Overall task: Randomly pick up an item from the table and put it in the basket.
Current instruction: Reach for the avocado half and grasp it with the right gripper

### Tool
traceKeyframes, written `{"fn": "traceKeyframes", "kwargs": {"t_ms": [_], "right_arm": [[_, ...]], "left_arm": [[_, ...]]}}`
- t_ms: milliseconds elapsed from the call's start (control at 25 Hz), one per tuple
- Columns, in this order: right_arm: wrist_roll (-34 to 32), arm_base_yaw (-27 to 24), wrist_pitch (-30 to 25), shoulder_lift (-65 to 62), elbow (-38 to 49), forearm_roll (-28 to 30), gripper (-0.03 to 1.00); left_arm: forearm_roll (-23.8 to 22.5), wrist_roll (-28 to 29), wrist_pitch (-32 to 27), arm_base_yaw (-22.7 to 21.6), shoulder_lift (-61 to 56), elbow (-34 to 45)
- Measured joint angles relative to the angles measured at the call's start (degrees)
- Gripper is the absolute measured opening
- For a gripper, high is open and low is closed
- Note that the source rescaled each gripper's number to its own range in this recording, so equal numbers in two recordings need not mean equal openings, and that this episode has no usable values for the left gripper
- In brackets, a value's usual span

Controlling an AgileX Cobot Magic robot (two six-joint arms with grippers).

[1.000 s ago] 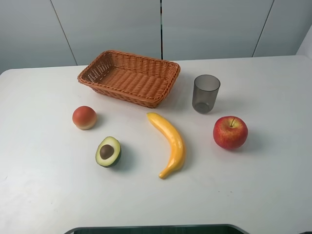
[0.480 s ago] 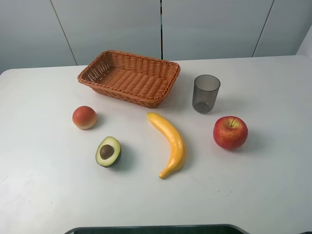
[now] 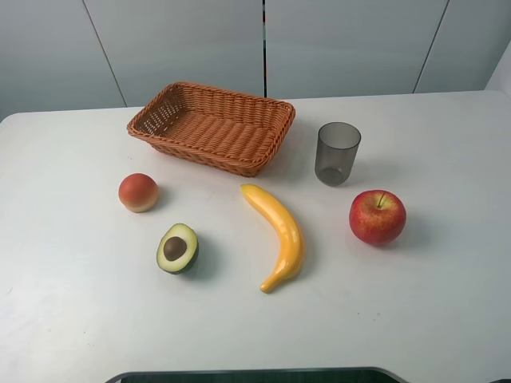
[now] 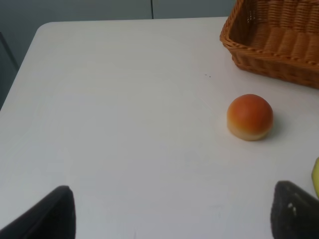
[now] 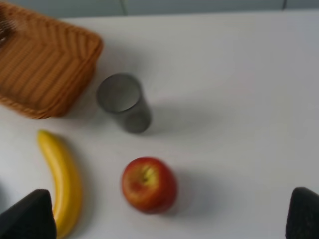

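The halved avocado (image 3: pixel 177 248) lies cut face up on the white table (image 3: pixel 80 319), at front left. The wicker basket (image 3: pixel 239 158) stands empty at the back, left of centre. It also shows in the left wrist view (image 4: pixel 269 62) and the right wrist view (image 5: pixel 50 69). Neither gripper shows in the exterior high view. My left gripper (image 4: pixel 172 214) is open and empty above bare table near the peach (image 4: pixel 249 117). My right gripper (image 5: pixel 167 216) is open and empty above the apple (image 5: pixel 149 184). The avocado just shows at the right edge of the left wrist view.
A peach (image 3: pixel 138 192) lies behind and left of the avocado. A yellow banana (image 3: pixel 279 233) lies at centre. A grey translucent cup (image 3: pixel 337 153) stands right of the basket. A red apple (image 3: pixel 377 216) sits at right. The right wrist view is blurred.
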State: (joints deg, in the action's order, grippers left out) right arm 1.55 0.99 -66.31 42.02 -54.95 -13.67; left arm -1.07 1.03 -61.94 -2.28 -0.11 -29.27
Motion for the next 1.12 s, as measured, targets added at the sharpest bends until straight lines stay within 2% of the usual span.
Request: {"fn": "traceKeyframes", "kwargs": {"t_ms": [120,440,720,880,1120], "right_arm": [[-3.2,4.6,0.0,5.0,0.0,-0.5,1.0],[-15.9,25.9,1.4,19.4,0.0,3.6,1.0],[-22.4,41.3,9.8,35.5,0.0,4.0,1.0],[-24.6,47.4,12.6,44.6,-2.3,4.0,1.0],[-27.2,52.9,13.5,54.5,-8.8,4.0,1.0]], "left_arm": [[0.0,0.0,0.0,0.0,0.0,0.0],[0.0,0.0,0.0,0.0,0.0,0.0],[0.0,0.0,0.0,0.0,0.0,0.0],[0.0,0.0,0.0,0.0,0.0,0.0],[0.0,0.0,0.0,0.0,0.0,0.0]]}}
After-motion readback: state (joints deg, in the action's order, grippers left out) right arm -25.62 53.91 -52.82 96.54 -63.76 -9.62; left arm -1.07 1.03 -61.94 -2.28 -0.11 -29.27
